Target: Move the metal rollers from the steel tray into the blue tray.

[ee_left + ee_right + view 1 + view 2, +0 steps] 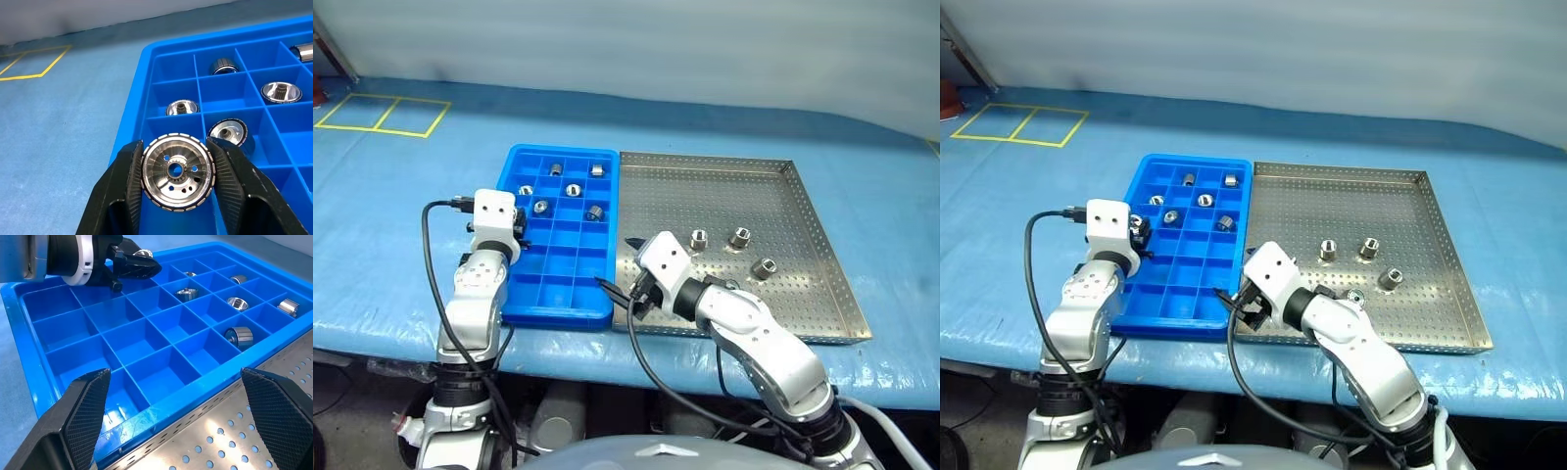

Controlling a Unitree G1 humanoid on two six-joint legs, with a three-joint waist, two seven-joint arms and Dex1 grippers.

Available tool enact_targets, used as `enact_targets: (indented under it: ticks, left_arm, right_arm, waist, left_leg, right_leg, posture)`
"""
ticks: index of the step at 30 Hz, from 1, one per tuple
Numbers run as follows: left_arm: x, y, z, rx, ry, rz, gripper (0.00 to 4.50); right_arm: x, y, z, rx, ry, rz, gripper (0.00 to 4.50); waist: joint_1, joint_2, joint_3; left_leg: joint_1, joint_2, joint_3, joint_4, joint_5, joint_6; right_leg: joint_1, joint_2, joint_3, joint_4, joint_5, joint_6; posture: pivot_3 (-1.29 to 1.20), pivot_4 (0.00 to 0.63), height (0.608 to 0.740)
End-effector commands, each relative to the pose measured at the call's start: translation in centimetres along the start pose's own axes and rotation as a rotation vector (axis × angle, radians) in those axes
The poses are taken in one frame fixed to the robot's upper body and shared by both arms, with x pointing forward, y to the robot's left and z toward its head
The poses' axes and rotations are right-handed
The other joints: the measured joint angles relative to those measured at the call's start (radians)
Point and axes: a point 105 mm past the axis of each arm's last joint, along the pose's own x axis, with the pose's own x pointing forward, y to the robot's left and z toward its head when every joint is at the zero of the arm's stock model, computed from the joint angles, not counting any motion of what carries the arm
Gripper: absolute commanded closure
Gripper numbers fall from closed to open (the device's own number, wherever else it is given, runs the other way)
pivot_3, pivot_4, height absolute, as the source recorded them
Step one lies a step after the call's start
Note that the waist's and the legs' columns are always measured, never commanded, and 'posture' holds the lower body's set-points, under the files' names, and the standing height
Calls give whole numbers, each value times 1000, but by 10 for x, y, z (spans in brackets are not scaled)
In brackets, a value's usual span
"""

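In the eye views, the left tool (517, 227) is over the left edge of the blue tray (534, 299) and pinches a roller (1139, 228) between its fingers. Six other rollers lie in the cells of the blue tray beyond and to the right of this tool, one (540, 207) just beside it. The right tool (619, 266) hangs over the border where the blue tray meets the steel tray (822, 284), with its fingers spread wide and nothing between them. Three rollers stand on the steel tray to the right of this tool, the nearest one (699, 238) just beyond its wrist, the two others (740, 237) (764, 267) further right. One more roller (1355, 296) is partly hidden behind the right arm. Both trays lie side by side on the surface (401, 206), which has a blue cover

In the left wrist view, the two black fingers (122, 181) are pressed on the ribbed rim of the held roller (177, 172), whose face with the dark centre hole looks to the camera. It is over a cell at the edge of the blue tray (133, 117). Beyond the tool, a roller (229, 134) lies in the next cell, and more lie in the cells further on

In the right wrist view, the fingers (88, 406) are wide apart above the near rim of the blue tray (161, 406), and the steel tray (215, 435) is below them. The cells just ahead are empty. The left tool (142, 265) is at the far side of the tray with its roller (142, 253) in the grip. Rollers lie in the far cells, the closest one (238, 338) on its side
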Motion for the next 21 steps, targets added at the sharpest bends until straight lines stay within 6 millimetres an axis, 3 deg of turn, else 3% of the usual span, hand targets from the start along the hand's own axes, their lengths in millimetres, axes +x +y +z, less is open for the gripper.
enact_targets:
  ticks: [1,4,8,12,16,21]
  left_arm:
    - [4,3,-1,-22,33,33,2404]
    - [5,0,0,-33,48,17,1469]
    - [6,-13,27,-37,-64,-48,113]
    - [-6,-69,64,-92,-205,-419,15]
    - [-23,-112,66,-27,-194,-742,15]
    - [-42,-147,52,149,-119,-1074,15]
  right_arm:
    - [-4,-1,14,-13,-61,-30,0]
    - [-6,-2,14,-7,-61,-53,0]
    - [-12,-6,14,-3,-60,-94,0]
    - [-30,-14,7,-3,-25,-160,0]
    - [-52,-21,-11,19,64,-241,0]
    - [-80,-26,-28,66,145,-356,0]
  waist:
    - [-3,0,0]
    - [-7,0,0]
    - [-11,0,0]
    - [-8,-1,0]
    - [-24,-1,-1]
    - [-58,0,-1]
  left_leg:
    - [0,0,0,0,0,0]
    - [0,0,0,0,0,0]
    - [0,0,0,0,0,0]
    - [-1,0,0,0,0,0]
    - [-2,0,0,0,-1,1]
    - [-1,-1,1,0,-1,1]
  right_leg:
    - [0,0,0,0,0,0]
    - [0,0,-1,0,0,0]
    - [0,0,-1,0,0,0]
    - [0,-1,-1,0,0,-1]
    - [0,-3,-1,-1,0,-1]
    - [-1,-1,-1,0,-1,-2]
  posture:
    - [191,150,740]
    - [191,150,740]
    - [146,150,740]
    - [128,150,740]
    - [88,150,740]
    - [33,150,740]
